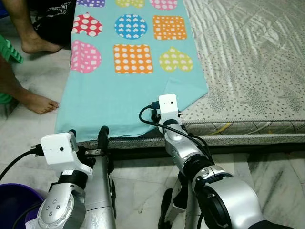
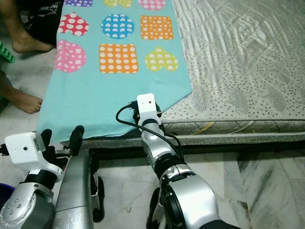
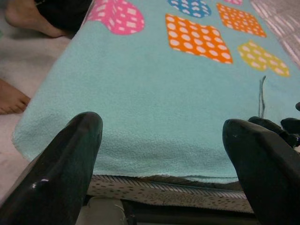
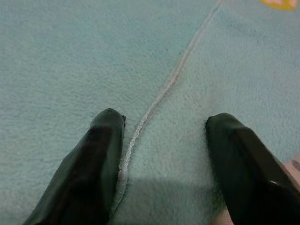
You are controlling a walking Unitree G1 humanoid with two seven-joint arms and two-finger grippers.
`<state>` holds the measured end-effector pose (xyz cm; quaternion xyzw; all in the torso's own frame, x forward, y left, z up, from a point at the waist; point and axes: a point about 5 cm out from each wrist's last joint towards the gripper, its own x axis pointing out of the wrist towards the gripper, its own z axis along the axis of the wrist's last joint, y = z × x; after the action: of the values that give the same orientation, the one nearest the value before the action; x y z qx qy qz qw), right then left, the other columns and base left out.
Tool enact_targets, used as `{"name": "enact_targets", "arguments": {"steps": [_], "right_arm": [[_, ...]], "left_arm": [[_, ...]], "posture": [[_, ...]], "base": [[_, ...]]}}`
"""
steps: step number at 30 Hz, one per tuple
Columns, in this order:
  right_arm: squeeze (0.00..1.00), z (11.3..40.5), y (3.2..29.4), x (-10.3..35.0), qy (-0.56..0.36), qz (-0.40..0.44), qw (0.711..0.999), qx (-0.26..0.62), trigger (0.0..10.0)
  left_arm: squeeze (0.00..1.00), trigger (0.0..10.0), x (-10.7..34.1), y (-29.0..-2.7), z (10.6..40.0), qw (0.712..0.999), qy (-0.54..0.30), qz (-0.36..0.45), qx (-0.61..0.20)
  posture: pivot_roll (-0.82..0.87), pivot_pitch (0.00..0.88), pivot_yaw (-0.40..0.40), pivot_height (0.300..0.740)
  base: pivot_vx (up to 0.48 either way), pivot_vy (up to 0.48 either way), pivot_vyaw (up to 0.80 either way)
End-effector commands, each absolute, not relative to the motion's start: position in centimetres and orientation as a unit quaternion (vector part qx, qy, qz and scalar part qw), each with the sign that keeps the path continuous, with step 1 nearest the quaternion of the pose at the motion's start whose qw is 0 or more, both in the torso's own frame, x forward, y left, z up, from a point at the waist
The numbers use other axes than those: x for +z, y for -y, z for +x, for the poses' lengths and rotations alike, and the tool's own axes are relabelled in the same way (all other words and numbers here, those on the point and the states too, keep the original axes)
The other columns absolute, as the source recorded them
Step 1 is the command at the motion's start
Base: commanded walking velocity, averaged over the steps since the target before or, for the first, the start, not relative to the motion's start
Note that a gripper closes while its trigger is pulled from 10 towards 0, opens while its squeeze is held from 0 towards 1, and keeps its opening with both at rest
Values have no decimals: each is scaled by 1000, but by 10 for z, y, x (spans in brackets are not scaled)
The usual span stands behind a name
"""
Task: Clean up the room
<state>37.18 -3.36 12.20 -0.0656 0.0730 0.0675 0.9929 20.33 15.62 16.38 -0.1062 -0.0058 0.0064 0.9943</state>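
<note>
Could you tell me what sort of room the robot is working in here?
Most likely a bedroom or sleeping area in a home. A quilted mattress lies low on a marble floor, and a teal fleece blanket with hearts and squares is spread over it. A person's bare feet rest on the floor beside it.

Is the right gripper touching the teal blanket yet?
Touching. In the right wrist view the right gripper is open, and its fingers press down on the teal blanket either side of a folded edge.

One blanket (image 1: 128, 90), one mattress (image 1: 248, 71), two bare feet (image 1: 38, 102).
</note>
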Motion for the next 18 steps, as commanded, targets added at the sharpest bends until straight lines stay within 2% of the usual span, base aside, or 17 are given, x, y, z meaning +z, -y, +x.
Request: {"name": "enact_targets", "arguments": {"steps": [1, 8, 18], "right_arm": [[0, 362, 9, 117, -98, -59, 990, 84, 0], [0, 362, 22, 107, -116, -53, 990, 65, 0], [0, 355, 45, 84, -156, 21, 987, 40, 0]], "left_arm": [[0, 10000, 160, -156, 202, 994, -4, -105, 8], [0, 10000, 160, -155, 206, 994, 0, -106, 3], [0, 10000, 161, -154, 214, 994, 8, -108, -4]], "posture": [[320, 320, -122, 534], [312, 306, -119, 534], [286, 273, -117, 534]], "base": [[0, 0, 0], [0, 0, 0], [0, 0, 0]]}}
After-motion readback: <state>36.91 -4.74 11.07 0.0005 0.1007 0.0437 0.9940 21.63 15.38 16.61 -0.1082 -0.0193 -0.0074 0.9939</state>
